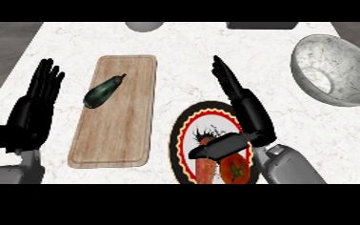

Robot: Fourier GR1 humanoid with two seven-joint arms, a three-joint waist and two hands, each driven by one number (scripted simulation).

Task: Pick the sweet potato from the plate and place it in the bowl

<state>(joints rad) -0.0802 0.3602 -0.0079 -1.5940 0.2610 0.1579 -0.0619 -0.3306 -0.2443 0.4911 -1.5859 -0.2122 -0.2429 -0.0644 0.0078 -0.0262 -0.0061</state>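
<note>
On the plate (184,129) the sweet potato (205,168) lies unlifted beside a tomato (235,169), the right hand (243,106) over it with fingers straight and thumb across it, so carrying it to the bowl (325,71) remains.

The right hand's (243,100) thumb hides part of the sweet potato (205,168); plate (184,128) cut off below.

Light is bright and even, falling flat on the white marbled counter (183,47), with no glare. Shadows are faint: a soft dark edge under the cutting board (116,119) and mild shading inside the bowl (329,69), whose rim catches the light. The far corners of the view darken to grey.
</note>
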